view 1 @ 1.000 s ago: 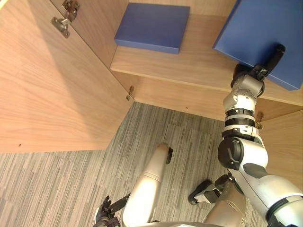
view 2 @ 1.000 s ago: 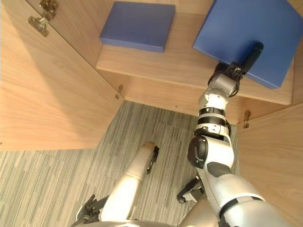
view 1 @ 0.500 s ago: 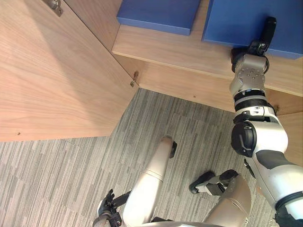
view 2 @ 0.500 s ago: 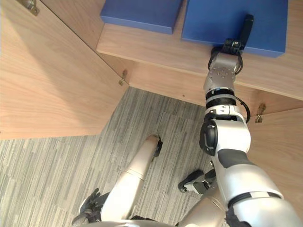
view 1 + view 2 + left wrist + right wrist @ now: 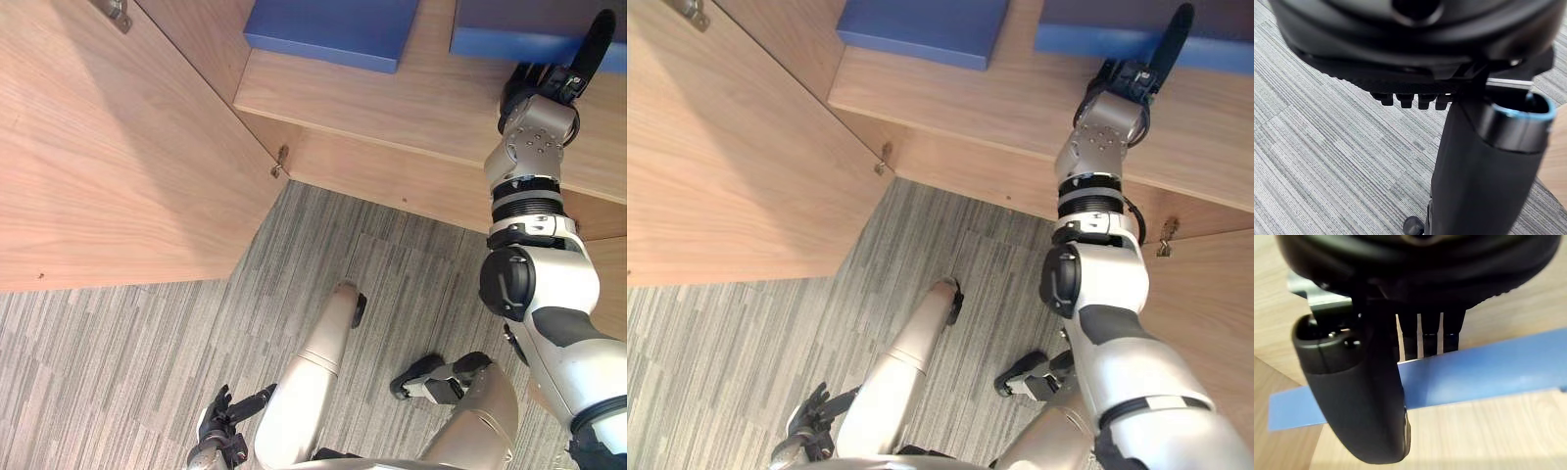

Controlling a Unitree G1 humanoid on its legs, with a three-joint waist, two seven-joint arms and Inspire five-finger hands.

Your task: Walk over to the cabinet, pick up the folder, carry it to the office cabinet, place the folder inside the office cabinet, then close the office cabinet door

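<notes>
The blue folder lies flat on the wooden shelf inside the office cabinet, at the far right. My right hand is at its front edge, with the thumb stretched over the folder's top. In the right wrist view the folder's edge passes between the thumb and the fingers, which end at that edge. The hand is opening to let go of the folder. My left hand hangs low beside me over the carpet, fingers relaxed and holding nothing.
A second blue folder lies on the same shelf to the left. The cabinet's left door stands wide open, with a hinge at the shelf's corner. The right door panel is close by my right arm. Grey striped carpet lies below.
The folder went from tilted in the air to flat on the shelf. My right hand then slid it deeper into the cabinet as the arm stretched forward. The left hand stayed low.
</notes>
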